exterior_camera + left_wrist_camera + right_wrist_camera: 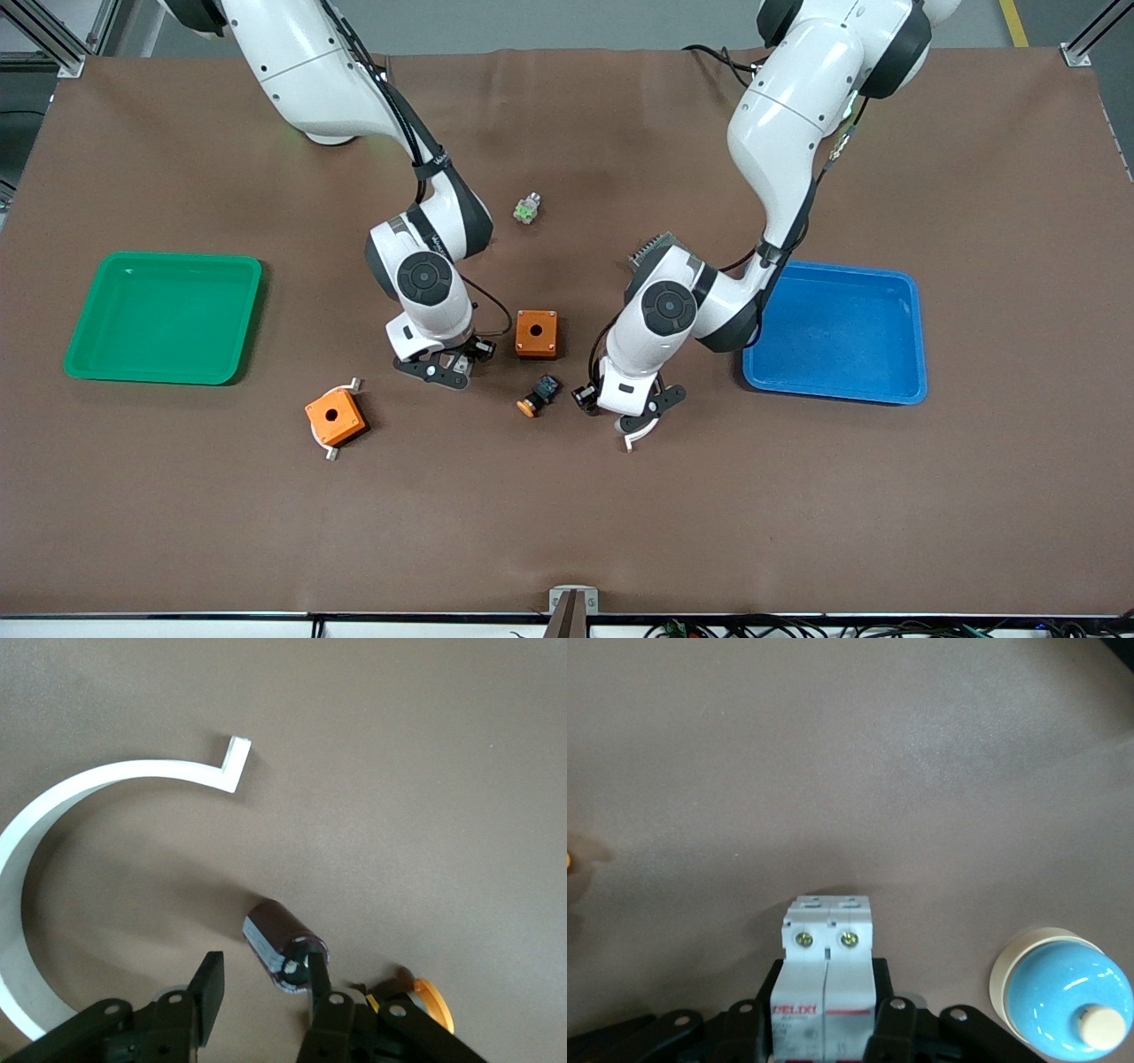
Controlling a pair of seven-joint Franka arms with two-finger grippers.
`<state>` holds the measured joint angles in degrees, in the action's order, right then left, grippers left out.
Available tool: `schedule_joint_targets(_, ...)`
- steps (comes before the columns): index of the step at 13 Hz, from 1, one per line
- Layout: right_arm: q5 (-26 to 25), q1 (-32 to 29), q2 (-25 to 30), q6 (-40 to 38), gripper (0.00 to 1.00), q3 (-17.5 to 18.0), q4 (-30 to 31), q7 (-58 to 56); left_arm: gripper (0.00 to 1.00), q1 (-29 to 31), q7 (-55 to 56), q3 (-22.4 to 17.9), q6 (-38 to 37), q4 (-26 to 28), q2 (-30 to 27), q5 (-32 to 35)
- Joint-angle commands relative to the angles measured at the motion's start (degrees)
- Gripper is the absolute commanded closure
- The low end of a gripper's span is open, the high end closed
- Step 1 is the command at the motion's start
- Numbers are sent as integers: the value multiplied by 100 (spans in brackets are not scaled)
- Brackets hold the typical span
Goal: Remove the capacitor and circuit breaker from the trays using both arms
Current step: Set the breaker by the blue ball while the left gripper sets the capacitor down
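The capacitor (283, 943), a stubby dark cylinder, stands upright on the brown mat in the left wrist view. My left gripper (263, 979) is open and low over the mat (631, 409). One fingertip (316, 967) is against the capacitor's end, and the gap between the fingers is mostly empty. My right gripper (827, 992) is opening around the breaker (827, 939), a white-grey block with two screws and a red line. In the front view the right gripper (443, 363) hides the breaker.
A green tray (164, 377) lies at the right arm's end and a blue tray (833, 392) at the left arm's end. Two orange boxes (537, 334) (335, 416), a black-blue button with orange cap (539, 394), a white curved piece (53, 806), a green-white part (528, 210) and a blue-cream knob (1063, 992) lie on the mat.
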<state>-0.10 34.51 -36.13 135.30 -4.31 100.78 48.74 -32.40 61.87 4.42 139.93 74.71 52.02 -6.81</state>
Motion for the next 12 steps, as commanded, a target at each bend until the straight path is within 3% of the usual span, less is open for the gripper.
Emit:
schedule_joint_targets(1,141,-23,96,-144,0,-17,-128,22,53,-65,-44,-73,26,-141,72,-13)
schedule_joint_targets(3,141,-67,385,-651,0,-43,-224,39,48,-47,-53,-81,26,-141,37,-13)
schedule_joint_targets(8,71,-93,1632,-1837,0,-271,-260,189,0,40,-315,-327,-158,-106,-357,31)
schedule_joint_targets(11,54,-399,2564,-2742,0,-272,-374,-55,0,488,-1095,-293,-1254,-70,-788,260)
schedule_joint_targets(12,53,-549,2819,-3137,0,-281,-522,-736,0,654,-1412,-292,-1675,-70,-972,259)
